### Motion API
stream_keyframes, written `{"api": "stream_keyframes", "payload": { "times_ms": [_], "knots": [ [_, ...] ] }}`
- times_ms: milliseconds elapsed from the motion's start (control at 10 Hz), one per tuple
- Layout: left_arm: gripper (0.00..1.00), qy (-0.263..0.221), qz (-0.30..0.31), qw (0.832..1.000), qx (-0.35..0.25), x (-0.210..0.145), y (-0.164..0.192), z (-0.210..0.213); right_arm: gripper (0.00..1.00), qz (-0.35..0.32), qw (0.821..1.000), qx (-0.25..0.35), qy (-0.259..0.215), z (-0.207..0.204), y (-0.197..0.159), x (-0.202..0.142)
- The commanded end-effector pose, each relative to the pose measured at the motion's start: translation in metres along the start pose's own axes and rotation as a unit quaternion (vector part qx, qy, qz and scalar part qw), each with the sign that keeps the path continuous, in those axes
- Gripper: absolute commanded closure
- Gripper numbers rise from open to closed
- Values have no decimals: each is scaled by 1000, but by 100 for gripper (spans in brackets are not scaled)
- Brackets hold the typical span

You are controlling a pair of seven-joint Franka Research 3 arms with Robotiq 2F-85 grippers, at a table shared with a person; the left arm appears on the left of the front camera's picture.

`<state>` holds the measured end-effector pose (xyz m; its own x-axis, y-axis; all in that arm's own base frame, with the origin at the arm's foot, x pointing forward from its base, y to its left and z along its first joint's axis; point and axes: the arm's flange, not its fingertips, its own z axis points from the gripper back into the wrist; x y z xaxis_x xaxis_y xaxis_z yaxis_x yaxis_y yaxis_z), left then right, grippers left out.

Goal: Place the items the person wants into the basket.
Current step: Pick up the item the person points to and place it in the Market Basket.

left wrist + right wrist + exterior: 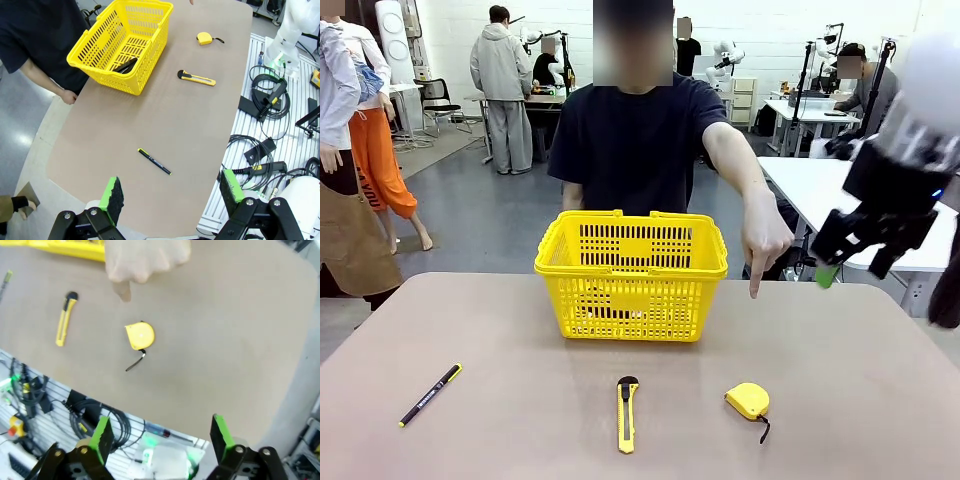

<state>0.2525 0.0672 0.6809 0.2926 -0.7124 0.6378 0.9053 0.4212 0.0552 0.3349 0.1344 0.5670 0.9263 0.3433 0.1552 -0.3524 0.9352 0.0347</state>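
Note:
The yellow basket (630, 270) (122, 45) stands mid-table in front of the person (635, 130). A dark object (125, 65), apparently the stapler, lies on the basket's floor. The person's hand (763, 240) (145, 262) points an index finger down at the table, just beyond the yellow tape measure (748, 400) (203, 38) (139, 335). My right gripper (852, 268) (162, 435) hangs open and empty high above the table's right side. Open and empty too, my left gripper (171, 192) is held high over the table's left end.
A yellow-and-black utility knife (627, 412) (196, 78) (65, 319) lies left of the tape measure near the front edge. A black pen with yellow ends (430, 395) (154, 161) lies at the front left. Cables (265, 100) lie on the rail beside the table.

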Motion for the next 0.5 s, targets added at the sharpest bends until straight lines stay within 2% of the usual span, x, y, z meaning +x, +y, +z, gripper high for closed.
{"api": "stream_keyframes", "payload": {
  "times_ms": [0, 100, 400],
  "knots": [
    [0, -3, -2, 1000, -2, 0, -1, 0, 0, -35, 999, -2, -21, -47, 34, 6],
    [0, -3, -2, 1000, -2, 0, -1, 0, 0, -56, 998, 5, -36, -66, 41, 6],
    [0, -3, -2, 1000, -2, 0, -1, 0, 0, -60, 996, 22, -54, -107, 51, -2]
  ]
}}
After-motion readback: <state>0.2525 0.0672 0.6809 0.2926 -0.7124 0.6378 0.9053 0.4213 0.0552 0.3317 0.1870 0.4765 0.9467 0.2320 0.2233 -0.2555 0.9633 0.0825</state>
